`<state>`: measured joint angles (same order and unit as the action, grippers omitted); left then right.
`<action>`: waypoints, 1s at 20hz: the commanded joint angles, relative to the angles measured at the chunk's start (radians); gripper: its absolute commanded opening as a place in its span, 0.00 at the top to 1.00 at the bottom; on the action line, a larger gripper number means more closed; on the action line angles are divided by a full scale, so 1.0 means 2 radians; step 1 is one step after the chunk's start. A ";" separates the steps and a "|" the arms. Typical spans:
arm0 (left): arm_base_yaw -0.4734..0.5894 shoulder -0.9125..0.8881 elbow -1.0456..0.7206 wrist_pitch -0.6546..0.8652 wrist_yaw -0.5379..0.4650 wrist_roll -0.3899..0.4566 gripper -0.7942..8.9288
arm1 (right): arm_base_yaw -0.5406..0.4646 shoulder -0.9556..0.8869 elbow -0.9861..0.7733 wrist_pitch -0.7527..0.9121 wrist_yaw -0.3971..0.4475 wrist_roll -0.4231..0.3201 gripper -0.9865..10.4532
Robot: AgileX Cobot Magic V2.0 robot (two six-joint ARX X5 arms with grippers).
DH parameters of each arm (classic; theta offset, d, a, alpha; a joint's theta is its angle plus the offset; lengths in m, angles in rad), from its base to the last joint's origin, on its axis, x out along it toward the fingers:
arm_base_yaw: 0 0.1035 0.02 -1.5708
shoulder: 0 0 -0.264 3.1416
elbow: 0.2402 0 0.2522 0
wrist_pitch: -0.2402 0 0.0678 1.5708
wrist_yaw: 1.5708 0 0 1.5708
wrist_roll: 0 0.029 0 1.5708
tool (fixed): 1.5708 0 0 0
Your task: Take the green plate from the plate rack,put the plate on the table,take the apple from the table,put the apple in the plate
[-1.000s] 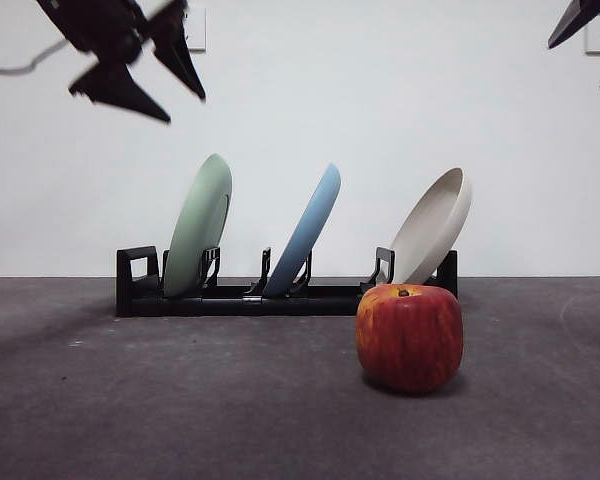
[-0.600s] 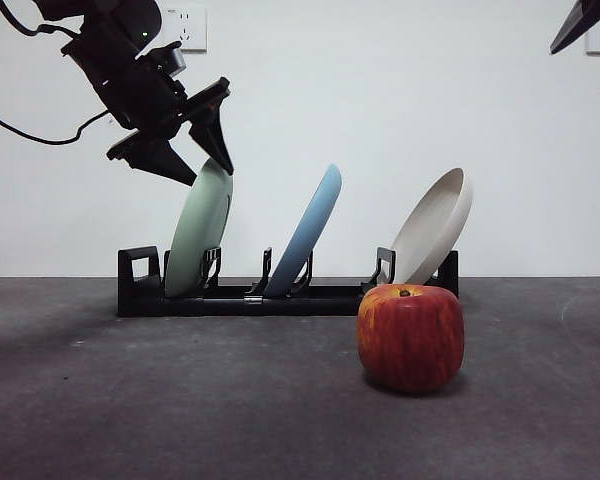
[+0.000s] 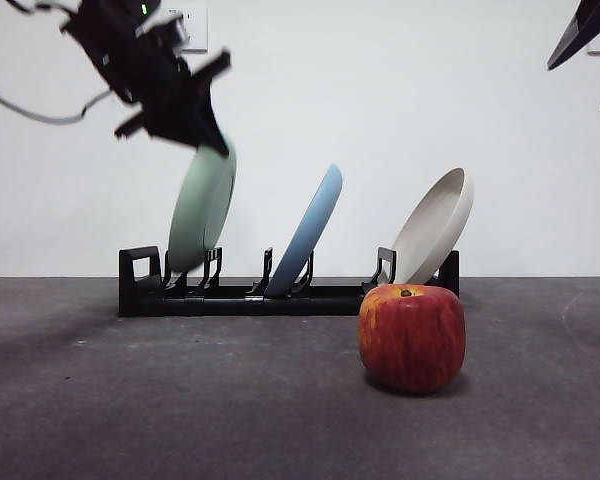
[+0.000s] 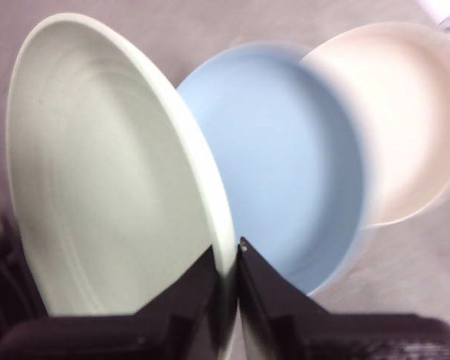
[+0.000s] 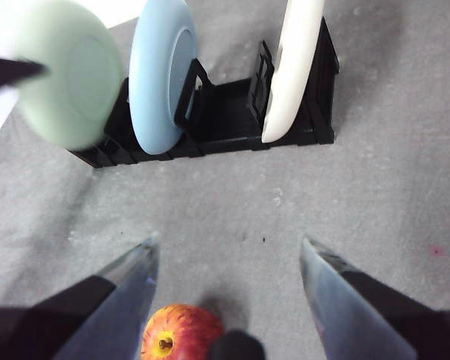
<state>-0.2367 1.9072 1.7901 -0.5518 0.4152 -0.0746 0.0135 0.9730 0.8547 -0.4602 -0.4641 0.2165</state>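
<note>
The green plate [image 3: 202,210] stands in the left slot of the black plate rack [image 3: 280,298], tipped nearly upright with its lower edge just above the rack's base. My left gripper [image 3: 205,140] is shut on its top rim; in the left wrist view the jaws pinch the plate's edge [image 4: 226,262]. The red apple [image 3: 412,337] rests on the dark grey table [image 3: 180,400] in front of the rack's right end. My right gripper [image 5: 229,240] hangs open high above the apple [image 5: 178,334], showing only as a black tip [image 3: 585,25] at the top right corner.
A light blue plate [image 3: 310,230] leans in the rack's middle slot and a cream-white plate [image 3: 435,225] in the right one. A white wall with sockets stands behind the rack.
My left gripper came down from the upper left onto the green plate's top rim and shut on it. The plate now stands more upright and slightly raised. The right arm stayed put.
</note>
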 commanded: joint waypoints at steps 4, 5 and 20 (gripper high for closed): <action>-0.009 -0.082 0.019 -0.039 0.071 0.012 0.93 | 0.001 0.008 0.002 0.009 0.003 -0.005 0.64; -0.013 -0.097 0.019 -0.064 0.072 0.015 0.93 | 0.000 0.008 0.002 0.009 0.010 -0.005 0.64; -0.292 -0.204 -0.023 -0.338 -0.320 0.068 0.93 | 0.000 0.009 0.002 0.009 0.026 -0.025 0.64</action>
<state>-0.8101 1.4967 1.7557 -1.2335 -0.2028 0.0872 0.0135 0.9874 0.8547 -0.4492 -0.4118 0.1749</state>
